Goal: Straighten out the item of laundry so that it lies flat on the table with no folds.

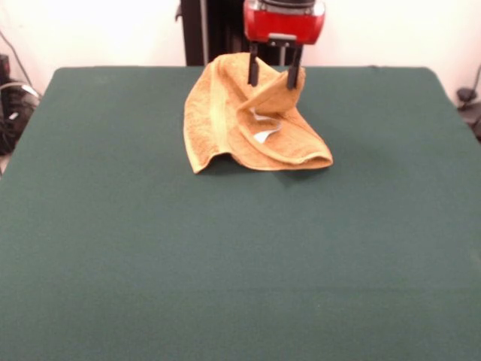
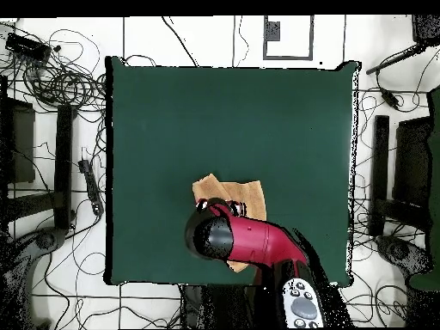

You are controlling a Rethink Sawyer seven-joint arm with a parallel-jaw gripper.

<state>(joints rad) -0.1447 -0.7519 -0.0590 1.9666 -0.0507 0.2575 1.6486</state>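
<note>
The golden-orange towel (image 1: 225, 120) sits crumpled toward the far middle of the green table (image 1: 225, 263). Its upper part is pulled up off the cloth into a tall fold, while its lower edge rests on the table. My gripper (image 1: 274, 77) hangs straight above it, and its two dark fingers (image 1: 254, 71) are spread wide open. A small white tag (image 1: 264, 135) shows in the towel's hollow. In the overhead view the red arm (image 2: 249, 241) covers much of the towel (image 2: 215, 187).
The table (image 2: 172, 129) is far wider than the towel. Cables (image 2: 60, 77) and dark stands (image 2: 64, 163) lie on the floor around it. A white square object (image 2: 289, 36) sits beyond the table's far edge.
</note>
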